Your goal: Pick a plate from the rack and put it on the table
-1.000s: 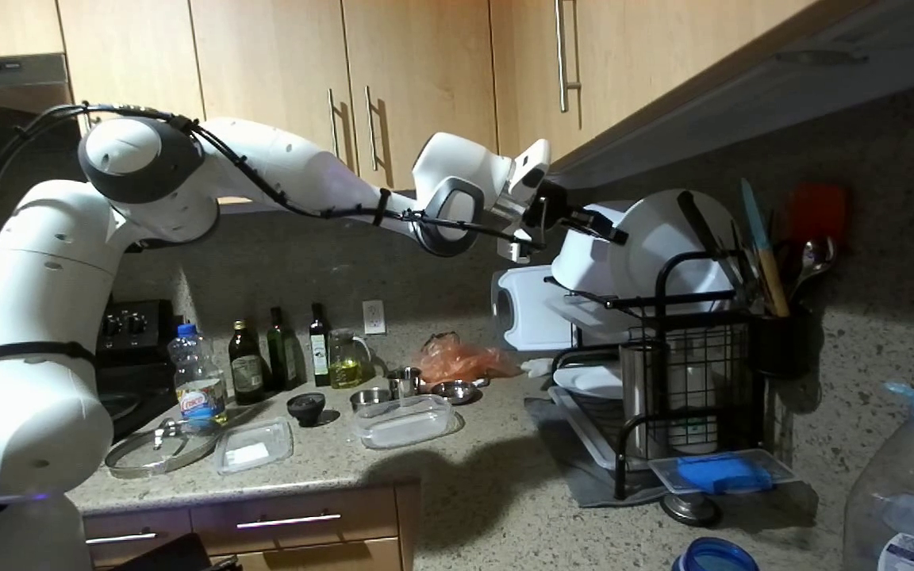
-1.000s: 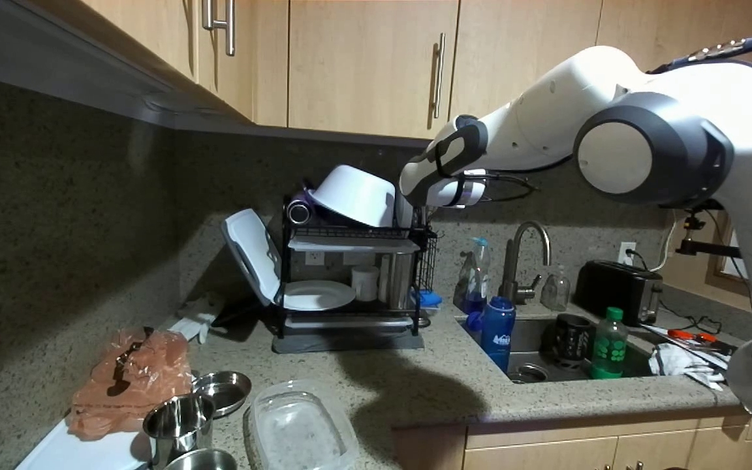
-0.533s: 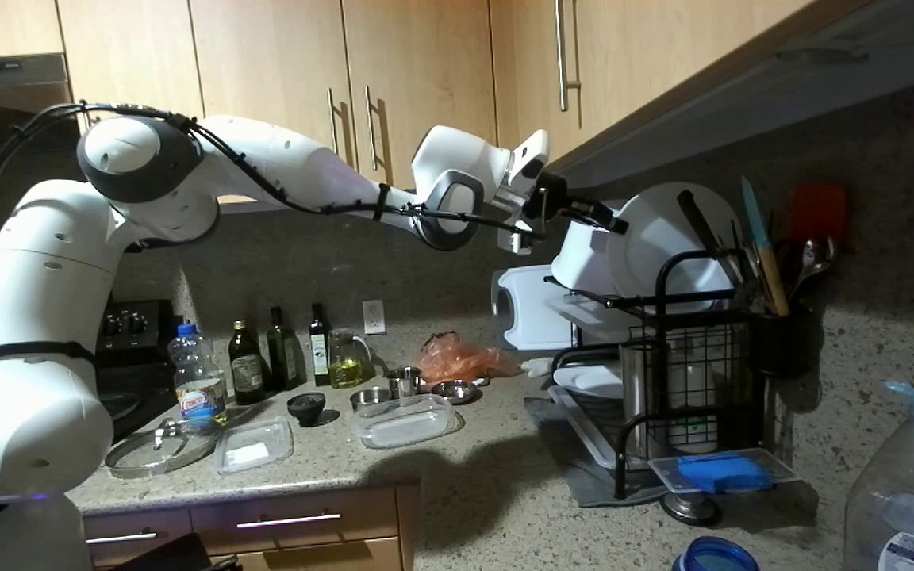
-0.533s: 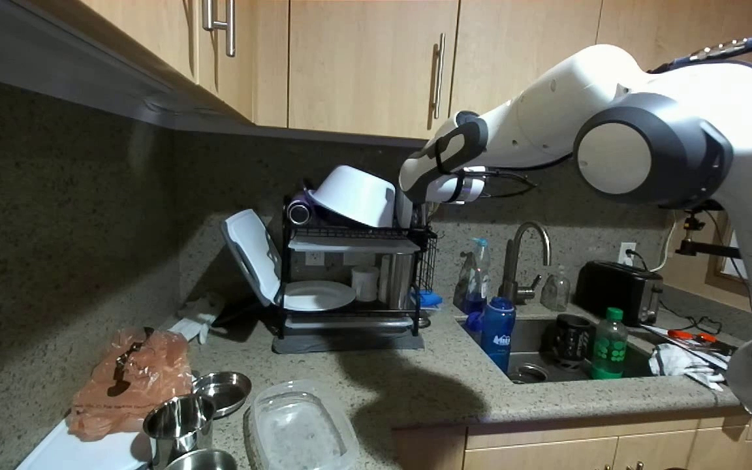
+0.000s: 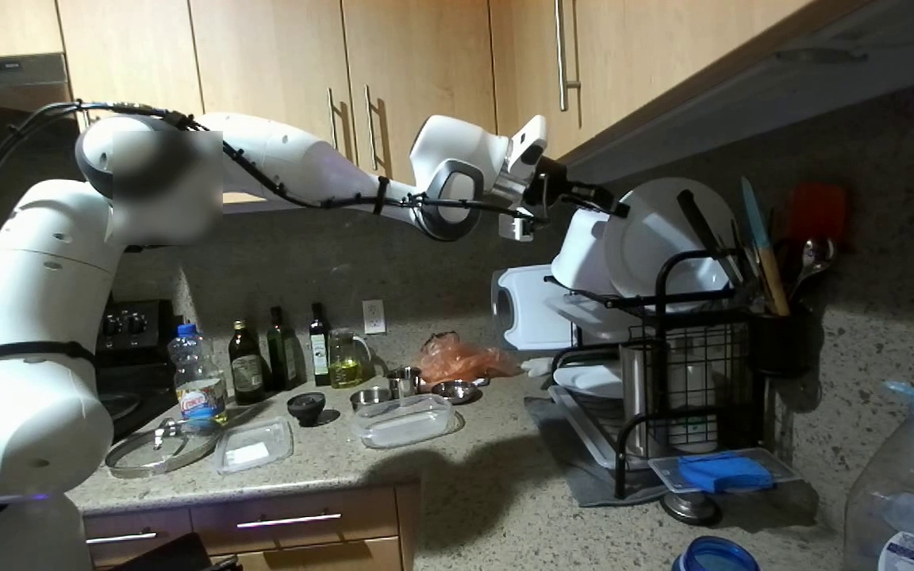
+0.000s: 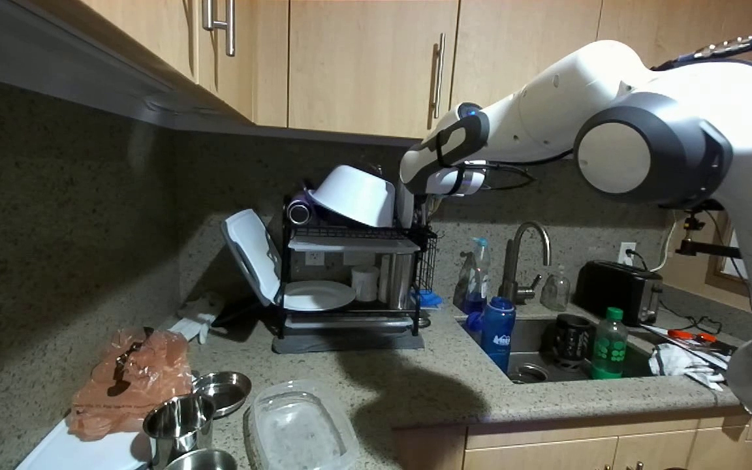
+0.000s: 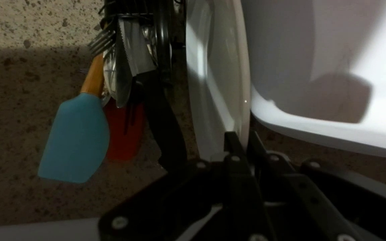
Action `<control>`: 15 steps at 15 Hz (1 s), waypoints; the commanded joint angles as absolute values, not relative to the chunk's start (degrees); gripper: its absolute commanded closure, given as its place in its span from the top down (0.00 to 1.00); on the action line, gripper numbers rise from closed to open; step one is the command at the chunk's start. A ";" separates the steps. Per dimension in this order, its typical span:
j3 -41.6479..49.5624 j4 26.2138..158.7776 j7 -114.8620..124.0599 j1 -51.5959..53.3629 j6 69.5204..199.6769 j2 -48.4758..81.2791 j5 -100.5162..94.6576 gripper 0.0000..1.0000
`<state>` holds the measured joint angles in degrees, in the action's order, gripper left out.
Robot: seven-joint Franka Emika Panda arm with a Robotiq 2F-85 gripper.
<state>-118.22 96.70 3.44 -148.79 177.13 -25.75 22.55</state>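
The white plate point(image 5: 655, 250) stands on edge in the top of the black rack point(image 5: 658, 285), leaning slightly. Its edge shows in an exterior view point(image 6: 405, 207), and it fills the middle of the wrist view point(image 7: 218, 77). My gripper point(image 5: 622, 209) is at the plate's upper rim. In the wrist view my gripper point(image 7: 243, 139) has one finger on each side of the rim, shut on it. In an exterior view the fingers are hidden behind the robot's wrist. The table, a speckled countertop point(image 5: 497, 408), lies below and in front of the rack.
A white bowl point(image 6: 353, 196) sits right beside the plate. A black-handled knife point(image 7: 164, 124) and a blue spatula point(image 7: 75, 137) stand on the plate's other side. Another plate point(image 6: 317, 296) lies on the lower shelf. Cabinets hang close above. A clear container point(image 6: 303, 424) stands on the countertop.
My gripper has moved up a little. The plate's upper edge has risen with it and shifted slightly towards the bowl. The other objects have not moved.
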 commanded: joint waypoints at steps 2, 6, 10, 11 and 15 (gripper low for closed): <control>-118.46 94.96 2.42 -149.13 178.64 -25.42 21.86 0.01; -118.47 95.17 2.47 -148.55 178.47 -25.25 21.30 0.02; -118.55 95.31 2.37 -147.79 178.60 -25.07 20.79 0.02; -118.38 95.36 2.43 -147.41 178.62 -25.05 20.71 0.02; -117.47 95.66 2.41 -146.23 178.92 -24.72 19.98 0.02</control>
